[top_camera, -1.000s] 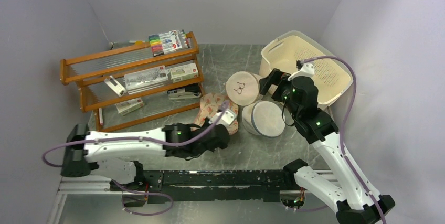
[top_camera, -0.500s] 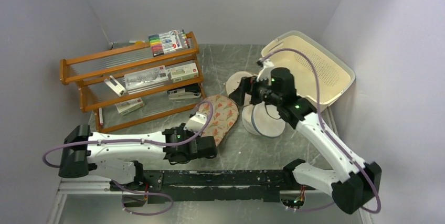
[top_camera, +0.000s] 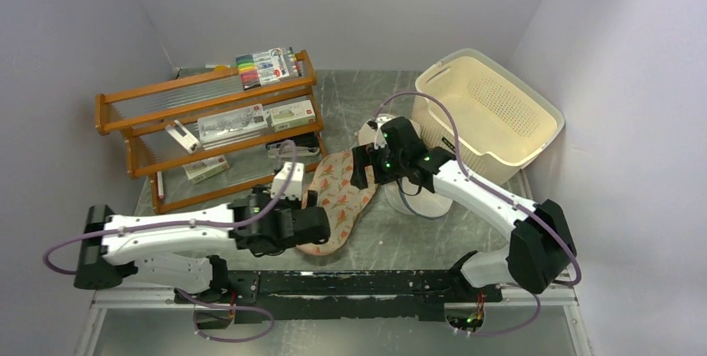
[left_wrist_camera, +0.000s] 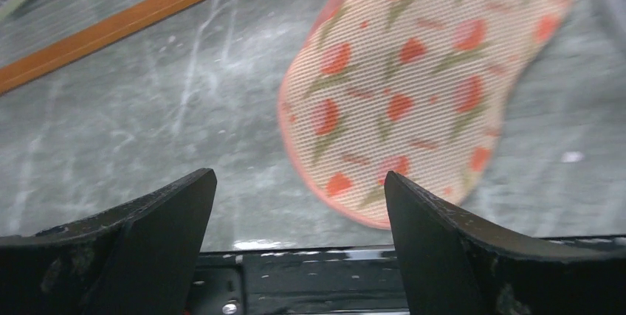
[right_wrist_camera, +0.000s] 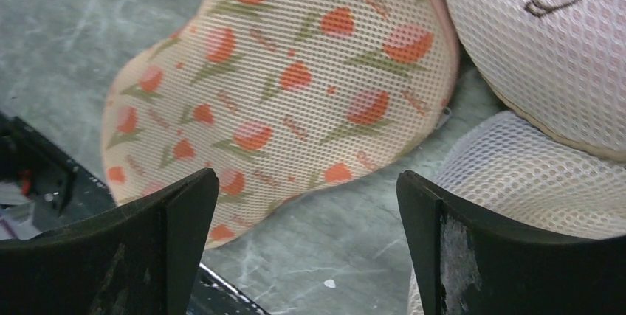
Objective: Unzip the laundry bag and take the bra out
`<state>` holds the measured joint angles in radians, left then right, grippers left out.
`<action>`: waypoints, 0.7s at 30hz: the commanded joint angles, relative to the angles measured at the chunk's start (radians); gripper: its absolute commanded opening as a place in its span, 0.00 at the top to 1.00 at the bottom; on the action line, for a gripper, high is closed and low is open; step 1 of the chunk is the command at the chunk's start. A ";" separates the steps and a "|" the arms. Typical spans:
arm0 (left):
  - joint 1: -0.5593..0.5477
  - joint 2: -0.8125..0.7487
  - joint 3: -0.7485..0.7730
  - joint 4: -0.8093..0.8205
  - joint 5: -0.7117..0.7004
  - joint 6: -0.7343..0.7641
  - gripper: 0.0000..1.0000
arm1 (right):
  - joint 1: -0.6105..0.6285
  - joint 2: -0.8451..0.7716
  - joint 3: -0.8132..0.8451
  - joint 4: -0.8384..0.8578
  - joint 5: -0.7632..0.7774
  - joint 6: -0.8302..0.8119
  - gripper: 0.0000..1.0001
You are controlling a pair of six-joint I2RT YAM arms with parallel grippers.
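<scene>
**A:** Where could this go wrong?

**B:** The laundry bag point(top_camera: 340, 193) lies flat and zipped on the counter point(top_camera: 400, 239), and it looks light. If one hand tugs the zip while nothing pins the bag, I'd expect the whole case to slide. I also can't make out the zip pull, only the pink zip edging point(left_wrist_camera: 295, 158), so a pinch might catch mesh instead.

**A:** Anything crowding it?

**B:** Yes. The dome bag with the bra drawing point(right_wrist_camera: 546, 42) sits right against the far lobe, with the white mesh dome bag point(right_wrist_camera: 531, 182) just beside it. A careless close could grab either one.

**A:** And the hands?

**B:** The left hand point(left_wrist_camera: 295, 182) hovers above the counter, at the near lobe's edge, with its fingers spread and nothing between them. Its arm stretches along the counter's near side. The right hand point(right_wrist_camera: 306, 176) hangs over the far lobe, pointing down, also spread and empty. Its arm is bent, reaching in across the counter.

**A:** The bra?

**B:** It's not visible; presumably it's inside the bag.
</scene>
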<state>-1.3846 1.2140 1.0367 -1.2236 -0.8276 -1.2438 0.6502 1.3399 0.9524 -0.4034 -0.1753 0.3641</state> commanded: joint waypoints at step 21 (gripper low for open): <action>0.015 -0.267 -0.002 0.366 -0.061 0.273 0.01 | 0.262 0.252 -0.113 0.435 -0.258 0.331 0.38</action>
<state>-1.3758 0.9730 1.0077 -0.8490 -0.8509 -0.9760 0.8608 1.5524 0.8364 -0.1814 -0.2939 0.5739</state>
